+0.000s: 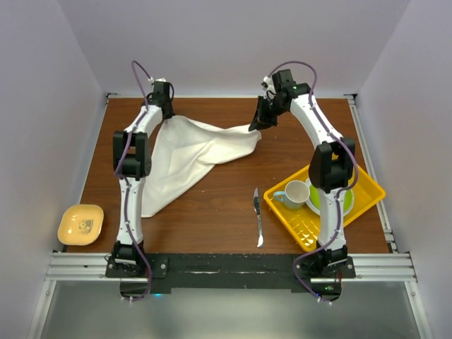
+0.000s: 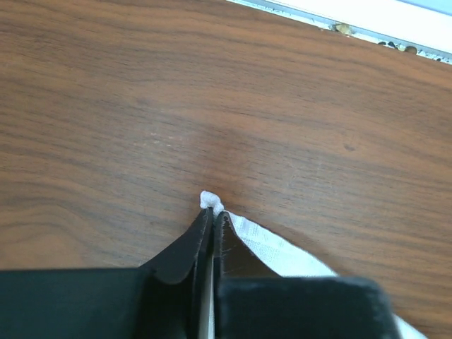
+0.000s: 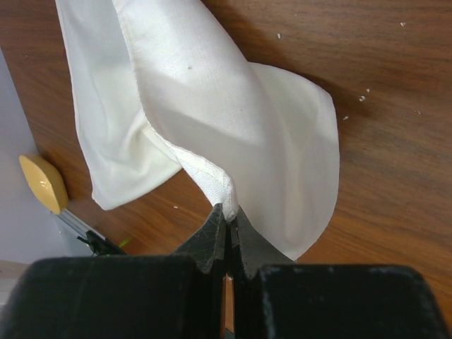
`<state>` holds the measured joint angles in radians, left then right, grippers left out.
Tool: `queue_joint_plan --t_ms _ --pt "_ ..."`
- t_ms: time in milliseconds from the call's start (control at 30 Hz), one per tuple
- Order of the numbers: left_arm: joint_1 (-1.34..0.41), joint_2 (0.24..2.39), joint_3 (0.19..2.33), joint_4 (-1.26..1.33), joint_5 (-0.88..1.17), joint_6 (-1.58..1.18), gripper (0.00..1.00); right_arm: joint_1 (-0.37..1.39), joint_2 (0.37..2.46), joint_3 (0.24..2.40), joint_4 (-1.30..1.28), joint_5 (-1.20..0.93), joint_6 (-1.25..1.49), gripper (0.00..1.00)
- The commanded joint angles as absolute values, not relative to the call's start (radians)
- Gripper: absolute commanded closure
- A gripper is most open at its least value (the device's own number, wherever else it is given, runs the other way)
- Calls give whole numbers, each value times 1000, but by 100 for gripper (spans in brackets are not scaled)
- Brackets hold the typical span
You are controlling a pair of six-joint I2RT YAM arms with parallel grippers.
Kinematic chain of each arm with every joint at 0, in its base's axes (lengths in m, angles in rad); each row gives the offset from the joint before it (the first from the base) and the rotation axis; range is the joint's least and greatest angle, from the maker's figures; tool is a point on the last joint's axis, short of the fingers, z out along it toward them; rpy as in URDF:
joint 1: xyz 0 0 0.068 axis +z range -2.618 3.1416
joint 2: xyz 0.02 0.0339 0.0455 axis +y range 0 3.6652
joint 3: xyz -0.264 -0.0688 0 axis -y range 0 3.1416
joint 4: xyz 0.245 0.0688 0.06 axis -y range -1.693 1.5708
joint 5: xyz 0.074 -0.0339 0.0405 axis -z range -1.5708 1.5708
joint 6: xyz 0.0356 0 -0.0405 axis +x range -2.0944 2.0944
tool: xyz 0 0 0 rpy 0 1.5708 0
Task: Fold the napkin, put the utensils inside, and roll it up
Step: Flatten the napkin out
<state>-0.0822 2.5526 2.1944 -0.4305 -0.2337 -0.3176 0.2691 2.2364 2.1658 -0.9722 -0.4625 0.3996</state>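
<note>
Left tool (image 2: 212,213) and right tool (image 3: 227,212) pinch napkin (image 1: 191,152) corners; knife (image 1: 258,217) lies near-to-far, blade seemingly away.

Overhead view faces down; both close wrist views share the napkin (image 1: 185,151).

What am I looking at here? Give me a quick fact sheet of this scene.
napkin: white, rumpled on the table, not yet folded
left fingers: shut on a napkin corner, far left
right fingers: shut on another napkin corner, far middle
knife: flat on the table, apart from the napkin, just left of the tray
tray: yellow, near right, holds a cup and a green plate
dish: yellow, near left corner
</note>
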Motion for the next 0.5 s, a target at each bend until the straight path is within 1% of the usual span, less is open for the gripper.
queue_joint_plan --t_ms 0,133,200,233,267,300,333,400,433,467 --pt "-86 2462 2108 -451 -285 -310 100 264 2177 2221 -956 -448 413 100" --pt "-97 2294 2051 -428 -285 -318 100 264 2183 2350 -1037 -381 425 100" --pt "-107 2173 2022 -440 -296 -302 100 264 2134 2387 -1072 -336 426 100" --pt "-109 2127 2007 -443 -304 -298 100 265 2103 2376 -1068 -328 428 100" --pt "-112 2026 1962 -440 -310 -293 100 265 2070 2331 -1057 -327 431 100" --pt "-113 1970 1933 -436 -314 -287 100 264 1984 2301 -1028 -319 433 100" --pt "-115 1856 1864 -428 -318 -287 100 264 1945 2249 -1016 -321 431 100" --pt "-115 1737 1787 -400 -333 -304 100 265 1835 2211 -1011 -325 417 100" --pt "-115 1620 1708 -378 -334 -313 100 264 1797 2185 -1015 -330 393 100" --pt "-115 1561 1666 -367 -333 -330 100 265 1764 2165 -1020 -334 384 100"
